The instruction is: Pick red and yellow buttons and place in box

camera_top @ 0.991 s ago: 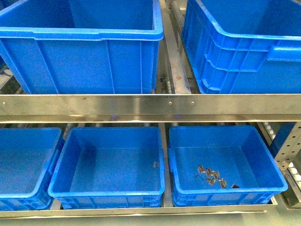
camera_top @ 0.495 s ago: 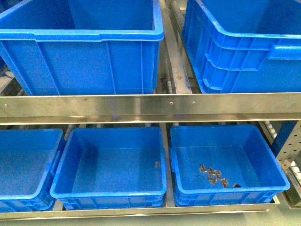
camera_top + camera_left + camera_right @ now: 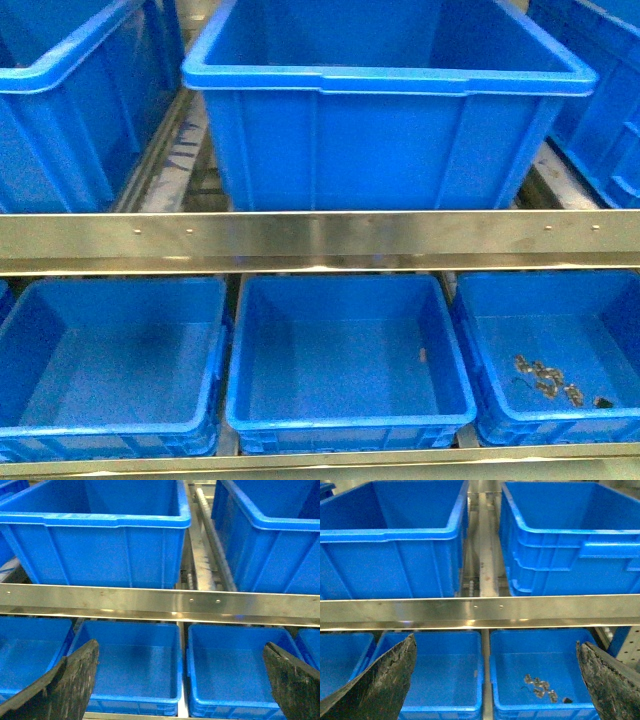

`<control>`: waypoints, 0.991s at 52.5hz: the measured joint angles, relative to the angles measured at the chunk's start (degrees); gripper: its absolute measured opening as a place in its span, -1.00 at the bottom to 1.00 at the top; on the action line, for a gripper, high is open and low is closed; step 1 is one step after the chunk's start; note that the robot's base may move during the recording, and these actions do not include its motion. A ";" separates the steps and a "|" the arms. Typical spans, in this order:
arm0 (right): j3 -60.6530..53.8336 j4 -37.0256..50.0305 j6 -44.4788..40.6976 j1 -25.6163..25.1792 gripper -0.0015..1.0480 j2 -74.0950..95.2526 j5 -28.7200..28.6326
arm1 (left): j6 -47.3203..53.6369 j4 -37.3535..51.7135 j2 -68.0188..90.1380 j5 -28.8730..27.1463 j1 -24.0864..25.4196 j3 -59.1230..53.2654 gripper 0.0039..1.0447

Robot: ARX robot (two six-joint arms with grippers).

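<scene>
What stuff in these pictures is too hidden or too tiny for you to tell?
1. Front view: the grey bits in the lower right bin are too small to name.
2. Front view: the big top bin hides its floor behind its own front wall.
3. Front view: the back ends of the lower bins show just below the metal rail.
4. No red or yellow buttons show in any view.

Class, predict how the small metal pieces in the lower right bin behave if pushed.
The small metal pieces look loose, so they would probably slide and scatter on the smooth bin floor. Their irregular shapes likely make pinching awkward.
</scene>
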 joint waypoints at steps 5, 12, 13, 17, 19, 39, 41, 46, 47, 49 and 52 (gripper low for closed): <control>0.00 0.02 -0.04 0.00 0.86 0.00 -0.15 | 0.00 -0.02 0.00 -0.07 0.00 0.00 0.85; -0.04 0.02 -0.07 -0.11 0.86 0.02 -0.59 | 0.00 0.00 0.00 -0.24 -0.02 0.00 0.85; -0.04 0.02 -0.04 -0.11 0.86 0.00 -0.55 | -0.02 -0.02 0.00 -0.22 -0.02 0.00 0.85; -0.04 0.02 -0.07 -0.13 0.86 -0.02 -0.46 | -0.02 -0.02 0.00 -0.15 -0.02 0.00 0.85; -0.04 0.02 -0.07 -0.13 0.86 -0.02 -0.46 | -0.02 -0.02 0.00 -0.15 -0.02 0.00 0.85; -0.04 0.02 -0.07 -0.13 0.86 -0.02 -0.28 | -0.02 -0.02 0.00 -0.07 -0.04 0.00 0.85; -0.04 0.02 -0.04 -0.13 0.86 -0.02 -0.28 | -0.02 -0.02 0.00 -0.09 -0.04 0.00 0.85; -0.04 0.02 -0.04 -0.13 0.86 -0.02 -0.26 | -0.02 -0.02 0.00 -0.07 -0.04 0.00 0.85; -0.04 0.02 -0.04 -0.13 0.86 -0.02 -0.26 | 0.00 -0.02 0.00 -0.07 -0.04 0.00 0.85; -0.04 0.00 -0.04 -0.13 0.86 -0.02 -0.26 | 0.00 -0.02 0.00 -0.07 -0.04 0.00 0.85; -0.04 0.02 -0.07 -0.13 0.86 -0.02 -0.26 | 0.00 -0.02 0.00 -0.07 -0.04 0.00 0.85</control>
